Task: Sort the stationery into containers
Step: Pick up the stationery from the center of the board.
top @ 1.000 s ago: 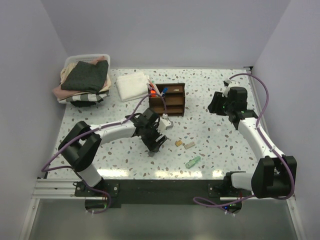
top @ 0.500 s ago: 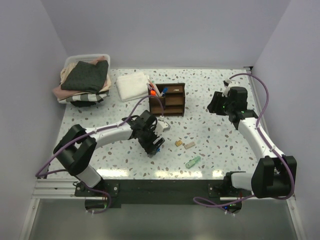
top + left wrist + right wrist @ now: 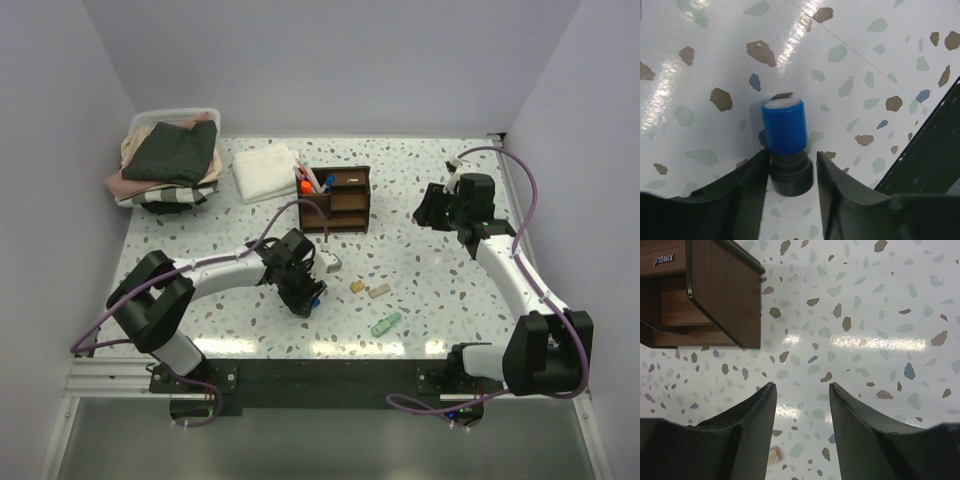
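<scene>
Since the earlier frame the left gripper [image 3: 303, 292] has shifted toward the table's near edge and drawn its jaws in. They are now closing around the dark barrel of the blue-capped marker [image 3: 784, 127], which rests on the speckled table [image 3: 880, 55] with its cap projecting beyond the fingertips. The right gripper [image 3: 800, 390] — jaws parted, nothing between them — hangs above the tabletop. The wooden organiser [image 3: 722, 295] sits ahead of it and to its left, with pens [image 3: 312, 182] upright in the tall section.
</scene>
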`<move>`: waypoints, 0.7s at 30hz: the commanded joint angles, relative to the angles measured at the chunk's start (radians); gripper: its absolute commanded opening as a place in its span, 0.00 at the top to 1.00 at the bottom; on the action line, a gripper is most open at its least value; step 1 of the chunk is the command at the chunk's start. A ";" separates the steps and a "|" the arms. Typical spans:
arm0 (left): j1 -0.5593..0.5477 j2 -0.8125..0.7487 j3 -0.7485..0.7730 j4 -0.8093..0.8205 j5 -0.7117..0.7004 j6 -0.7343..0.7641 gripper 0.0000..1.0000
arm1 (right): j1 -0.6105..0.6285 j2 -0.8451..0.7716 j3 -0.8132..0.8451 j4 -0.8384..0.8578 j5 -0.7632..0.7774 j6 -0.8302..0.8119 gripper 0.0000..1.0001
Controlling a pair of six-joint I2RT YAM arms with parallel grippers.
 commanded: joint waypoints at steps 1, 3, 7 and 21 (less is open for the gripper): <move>-0.038 -0.020 -0.020 0.001 0.071 -0.014 0.62 | -0.004 0.006 0.012 0.038 -0.019 -0.008 0.50; -0.044 -0.022 -0.017 0.005 0.083 -0.011 0.78 | -0.004 0.003 0.007 0.037 -0.019 -0.025 0.50; -0.044 -0.032 0.021 -0.005 0.065 0.043 1.00 | -0.004 -0.003 0.003 0.012 -0.054 -0.078 0.49; 0.159 -0.039 0.383 -0.003 0.529 0.227 1.00 | -0.005 0.280 0.231 -0.121 -1.160 -0.068 0.42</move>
